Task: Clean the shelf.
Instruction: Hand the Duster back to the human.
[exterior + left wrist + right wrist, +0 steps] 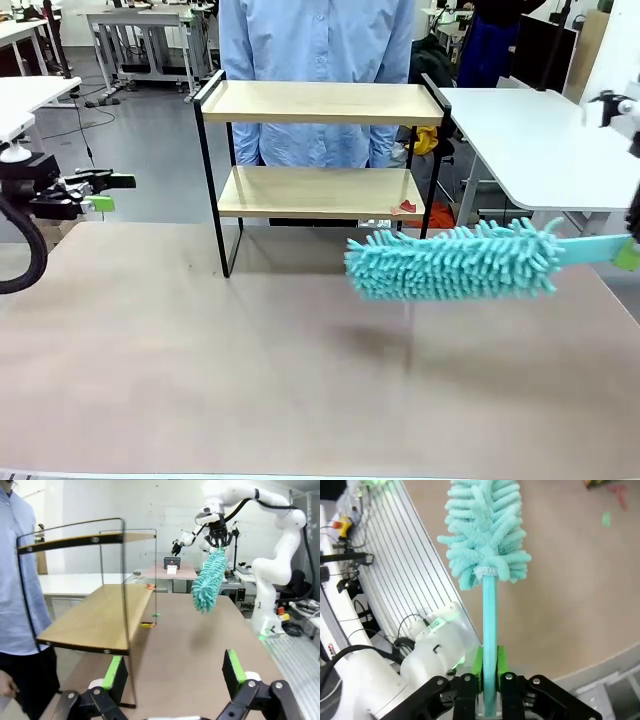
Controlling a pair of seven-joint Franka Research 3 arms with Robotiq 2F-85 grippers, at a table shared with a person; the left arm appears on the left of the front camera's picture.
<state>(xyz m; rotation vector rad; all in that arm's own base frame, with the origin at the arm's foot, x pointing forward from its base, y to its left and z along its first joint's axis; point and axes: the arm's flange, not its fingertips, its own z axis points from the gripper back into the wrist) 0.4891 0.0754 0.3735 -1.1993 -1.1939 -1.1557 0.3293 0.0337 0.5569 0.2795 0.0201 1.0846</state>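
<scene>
A two-tier shelf (320,150) of light wooden boards in a thin black frame stands at the brown table's (250,380) far edge, before a person in a blue shirt (318,50). The right gripper (489,677) clamps a fluffy turquoise duster's (455,260) handle; its wrist view reveals that grip. The left gripper (175,672) hovers, jaws apart. Small scraps (407,206) lie on the lower board.

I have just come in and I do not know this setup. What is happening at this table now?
The right gripper has its jaws shut on the handle of a turquoise duster and holds it above the table, in front of the shelf. The duster is not touching the shelf. Small scraps lie on the lower board. The left gripper waits with open jaws, holding nothing. A person stands behind the shelf.
</scene>
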